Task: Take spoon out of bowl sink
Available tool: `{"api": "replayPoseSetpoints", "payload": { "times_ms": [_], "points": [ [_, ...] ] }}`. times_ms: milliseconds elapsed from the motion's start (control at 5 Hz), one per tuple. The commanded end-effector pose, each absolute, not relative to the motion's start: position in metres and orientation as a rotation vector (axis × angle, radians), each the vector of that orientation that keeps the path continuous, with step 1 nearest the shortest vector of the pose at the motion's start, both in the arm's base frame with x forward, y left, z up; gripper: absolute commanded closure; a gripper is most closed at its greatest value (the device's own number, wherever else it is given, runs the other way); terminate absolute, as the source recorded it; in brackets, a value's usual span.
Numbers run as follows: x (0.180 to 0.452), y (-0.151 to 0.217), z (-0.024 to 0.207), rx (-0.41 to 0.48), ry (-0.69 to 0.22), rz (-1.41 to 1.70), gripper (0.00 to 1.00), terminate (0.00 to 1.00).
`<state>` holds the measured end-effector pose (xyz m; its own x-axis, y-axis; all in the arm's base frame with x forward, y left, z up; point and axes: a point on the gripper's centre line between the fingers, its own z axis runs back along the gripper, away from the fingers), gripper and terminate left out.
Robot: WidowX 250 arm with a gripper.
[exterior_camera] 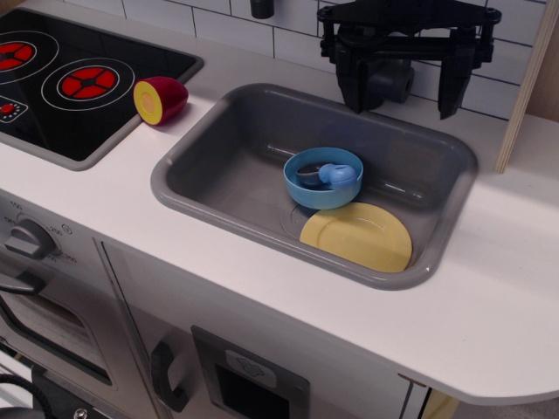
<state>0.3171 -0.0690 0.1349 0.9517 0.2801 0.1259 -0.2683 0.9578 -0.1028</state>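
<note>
We see the spoon (pixel 327 174) lying inside the bowl (pixel 323 177) — its pale blue handle rests toward the bowl's right wall, and the dark scoop points left, low in the hollow. The bowl sits in the sink (pixel 218 148), toward the middle-right of the basin floor. Just in front of it lies a yellow plate (pixel 356 236), flat on the sink bottom, its back edge tucked beside or slightly under the bowl.

The claw (pixel 405 96) hangs above the sink's far rim, well apart from the bowl, its two black fingers spread wide and holding nothing. It points downward, in front of the white tiled wall.

On the white worktop (pixel 489 314) to the left of the sink we find a red-and-yellow toy fruit half (pixel 160 99), lying at the edge of the black hob (pixel 70 83) with its red rings. Below the worktop's front edge we make out a grey knob (pixel 31 237) and cupboard handles.
</note>
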Motion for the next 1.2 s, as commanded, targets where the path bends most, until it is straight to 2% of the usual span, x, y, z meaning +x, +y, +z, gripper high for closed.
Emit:
{"api": "replayPoseSetpoints", "payload": {
  "times_ms": [0,200,400,600,800,1000],
  "points": [
    [0.317,-0.069,0.135,-0.085,-0.14,0.279,0.0,0.0],
    [0.324,-0.049,0.129,-0.099,-0.179,0.412,0.0,0.0],
    [0.332,-0.03,0.116,-0.044,-0.212,0.642,0.0,0.0],
    [0.344,-0.009,0.099,-0.03,-0.201,0.844,0.0,0.0],
    [0.355,0.002,0.077,-0.017,-0.148,0.952,0.0,0.0],
    [0.356,-0.004,0.057,0.003,-0.159,0.946,0.0,0.0]
  ]
}}
